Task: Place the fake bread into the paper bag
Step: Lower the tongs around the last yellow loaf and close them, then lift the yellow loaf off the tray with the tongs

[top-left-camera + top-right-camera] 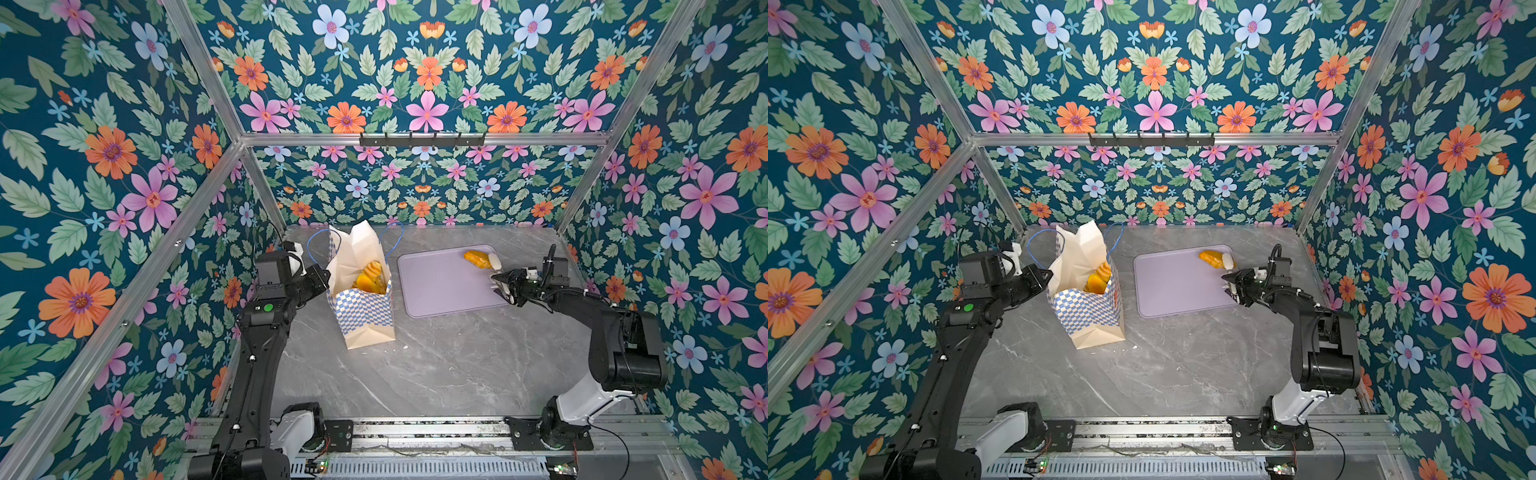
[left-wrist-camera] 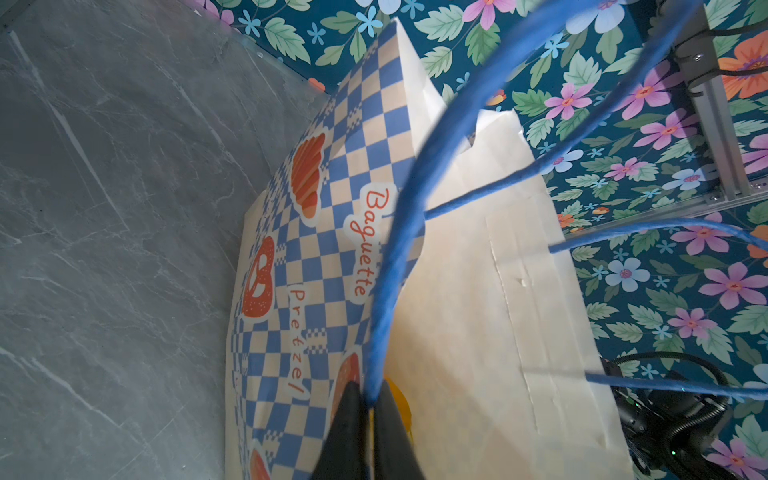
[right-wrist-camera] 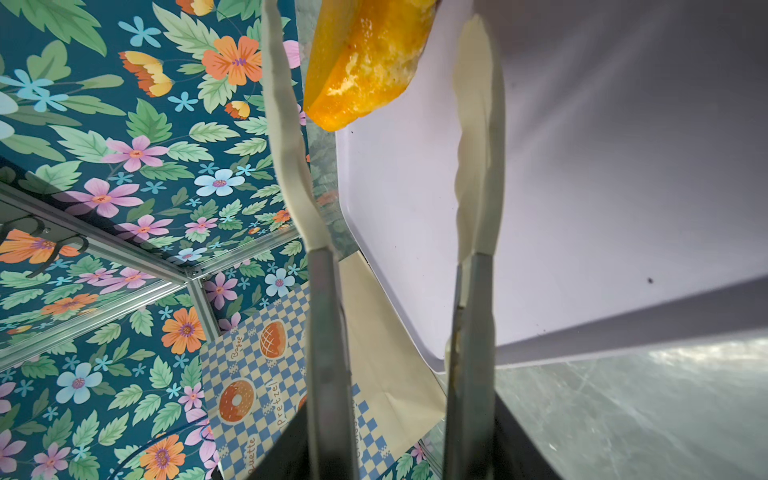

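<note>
Now right tool (image 3: 380, 62) apart around bread (image 3: 365, 62) on tray (image 3: 582, 166).

Left tool (image 2: 371, 401) pinched (right tool (image 3: 382, 83) parted)

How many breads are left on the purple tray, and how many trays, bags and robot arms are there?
fake bread on the tray: 1
lilac tray: 1
paper bag: 1
robot arms: 2
Total: 5
More bread sits inside the bag, too piled up to count.

Bag mouth (image 1: 365, 266) half blocked by folded paper, piled bread (image 1: 370, 279).
</note>
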Robot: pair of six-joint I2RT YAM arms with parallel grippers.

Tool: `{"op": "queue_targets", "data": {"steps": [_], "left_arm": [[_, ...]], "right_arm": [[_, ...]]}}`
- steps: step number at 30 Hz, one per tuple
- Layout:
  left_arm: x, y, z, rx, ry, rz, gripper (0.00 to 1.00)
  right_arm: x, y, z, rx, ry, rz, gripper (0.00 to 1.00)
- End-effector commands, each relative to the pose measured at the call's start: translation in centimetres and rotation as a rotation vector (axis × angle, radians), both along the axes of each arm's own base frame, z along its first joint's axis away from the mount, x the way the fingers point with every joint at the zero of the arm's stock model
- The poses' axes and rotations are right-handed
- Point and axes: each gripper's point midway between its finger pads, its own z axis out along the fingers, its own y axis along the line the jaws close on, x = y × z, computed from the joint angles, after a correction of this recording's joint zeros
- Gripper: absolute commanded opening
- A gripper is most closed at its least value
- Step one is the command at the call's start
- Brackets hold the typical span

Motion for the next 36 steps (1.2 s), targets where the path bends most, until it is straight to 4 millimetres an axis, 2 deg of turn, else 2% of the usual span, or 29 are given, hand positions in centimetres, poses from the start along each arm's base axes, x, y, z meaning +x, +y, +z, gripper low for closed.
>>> {"op": "queue_targets", "data": {"steps": [1, 6, 14, 23, 36], "left_arm": [[-0.1, 0.2, -0.6, 0.007, 0.021, 0.011, 0.11], [-0.1, 0.2, -0.7, 0.008, 0.023, 0.012, 0.11], [-0.1, 0.3, -0.6, 0.011, 0.022, 0.014, 0.11], [0.1, 0.3, -0.6, 0.012, 0.024, 0.015, 0.11], [0.2, 0.3, -0.5, 0.012, 0.021, 0.013, 0.11]], "right_arm": [[1.2, 0.0, 0.4, 0.025, -0.032, -0.010, 0.50], [1.8, -0.1, -0.4, 0.029, -0.020, -0.017, 0.50], [2.9, -0.3, -0.5, 0.038, -0.025, -0.024, 0.49], [4.0, -0.4, -1.1, 0.048, -0.017, -0.025, 0.42], [3.4, -0.3, -1.1, 0.042, -0.022, -0.026, 0.31]]}}
